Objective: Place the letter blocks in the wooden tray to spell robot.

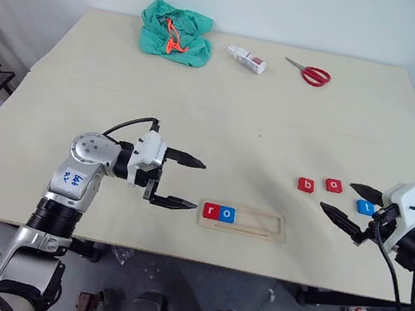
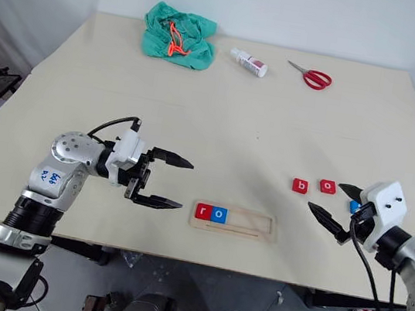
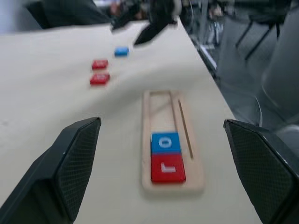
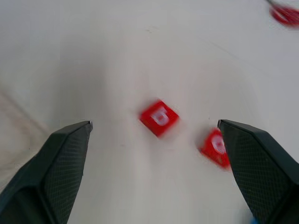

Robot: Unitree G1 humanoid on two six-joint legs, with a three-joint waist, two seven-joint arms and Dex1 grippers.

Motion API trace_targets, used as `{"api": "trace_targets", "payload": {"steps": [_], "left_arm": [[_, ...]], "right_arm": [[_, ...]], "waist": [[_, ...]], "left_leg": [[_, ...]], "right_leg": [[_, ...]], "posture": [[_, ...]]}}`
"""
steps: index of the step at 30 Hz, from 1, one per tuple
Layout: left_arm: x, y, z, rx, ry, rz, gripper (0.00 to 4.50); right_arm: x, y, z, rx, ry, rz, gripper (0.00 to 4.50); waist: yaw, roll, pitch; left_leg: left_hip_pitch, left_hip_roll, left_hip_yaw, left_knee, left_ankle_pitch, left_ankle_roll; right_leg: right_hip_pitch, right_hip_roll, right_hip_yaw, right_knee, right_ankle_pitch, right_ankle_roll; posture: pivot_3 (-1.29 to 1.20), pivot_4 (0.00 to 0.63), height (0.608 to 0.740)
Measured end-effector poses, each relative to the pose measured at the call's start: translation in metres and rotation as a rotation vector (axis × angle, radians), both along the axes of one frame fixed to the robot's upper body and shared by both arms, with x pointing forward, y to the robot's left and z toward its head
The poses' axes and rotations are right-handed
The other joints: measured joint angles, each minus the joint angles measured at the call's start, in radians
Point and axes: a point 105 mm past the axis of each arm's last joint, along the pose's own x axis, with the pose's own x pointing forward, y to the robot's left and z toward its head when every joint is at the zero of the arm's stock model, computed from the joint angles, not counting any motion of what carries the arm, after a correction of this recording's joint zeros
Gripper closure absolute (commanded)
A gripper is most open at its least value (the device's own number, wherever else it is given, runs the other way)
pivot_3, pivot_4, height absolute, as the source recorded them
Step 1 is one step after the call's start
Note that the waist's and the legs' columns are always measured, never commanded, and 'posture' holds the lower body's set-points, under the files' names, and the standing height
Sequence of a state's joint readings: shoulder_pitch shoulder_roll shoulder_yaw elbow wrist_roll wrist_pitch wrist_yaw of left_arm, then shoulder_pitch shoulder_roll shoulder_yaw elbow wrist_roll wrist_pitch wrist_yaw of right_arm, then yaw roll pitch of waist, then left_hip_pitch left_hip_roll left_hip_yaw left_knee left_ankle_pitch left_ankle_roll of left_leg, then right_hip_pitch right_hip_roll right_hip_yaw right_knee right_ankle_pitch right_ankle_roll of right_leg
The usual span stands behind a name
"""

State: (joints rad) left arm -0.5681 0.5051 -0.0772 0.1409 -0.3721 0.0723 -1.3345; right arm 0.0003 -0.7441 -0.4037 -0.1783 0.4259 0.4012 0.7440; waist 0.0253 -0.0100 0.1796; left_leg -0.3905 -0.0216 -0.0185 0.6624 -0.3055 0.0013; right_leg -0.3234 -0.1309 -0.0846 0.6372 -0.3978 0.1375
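Note:
The wooden tray (image 1: 261,226) lies near the table's front edge. A red r block (image 1: 210,211) and a blue o block (image 1: 227,215) sit side by side at its left end. To the right of the tray, a red b block (image 1: 306,185), a red o block (image 1: 333,185) and a blue t block (image 1: 365,207) lie loose on the table. My left gripper (image 1: 200,186) hangs open and empty just left of the tray, pointing along it. Over the loose blocks my right gripper (image 1: 336,196) is open, with the red b (image 4: 159,116) ahead between its fingers.
At the far side of the table lie a green cloth with an orange cord (image 1: 175,33), a small white bottle (image 1: 247,59) and red-handled scissors (image 1: 310,73). The table's front edge runs just below the tray.

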Motion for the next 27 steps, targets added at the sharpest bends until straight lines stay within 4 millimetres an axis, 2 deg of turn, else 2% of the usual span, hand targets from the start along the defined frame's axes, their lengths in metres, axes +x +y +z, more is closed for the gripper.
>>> {"api": "trace_targets", "payload": {"steps": [4,12,27], "left_arm": [[0.000,-0.001,-0.020,-0.037,0.003,0.061,0.03],[0.001,0.002,-0.037,-0.051,-0.001,0.162,0.03],[-0.001,0.005,-0.036,-0.033,-0.048,0.147,0.03]], "right_arm": [[-0.007,0.008,-0.008,0.033,-0.021,-0.052,0.00],[-0.032,0.019,-0.022,0.078,0.025,-0.087,0.00],[-0.032,0.015,-0.020,0.094,0.033,-0.125,0.00]], "waist": [[-0.002,0.000,0.000],[0.000,0.001,0.000],[-0.002,0.001,0.000]], "left_leg": [[0.001,0.001,0.000,0.000,0.000,0.000],[0.001,0.000,-0.001,-0.001,0.000,0.000],[0.003,0.000,0.000,-0.001,0.000,0.001]], "right_leg": [[0.000,0.000,0.001,0.000,0.000,0.000],[0.000,0.000,0.002,0.000,0.000,0.001],[0.001,0.000,0.004,0.000,0.000,0.001]], "posture": [[0.00,0.150,0.740],[0.00,0.150,0.740],[0.00,0.150,0.740]]}}
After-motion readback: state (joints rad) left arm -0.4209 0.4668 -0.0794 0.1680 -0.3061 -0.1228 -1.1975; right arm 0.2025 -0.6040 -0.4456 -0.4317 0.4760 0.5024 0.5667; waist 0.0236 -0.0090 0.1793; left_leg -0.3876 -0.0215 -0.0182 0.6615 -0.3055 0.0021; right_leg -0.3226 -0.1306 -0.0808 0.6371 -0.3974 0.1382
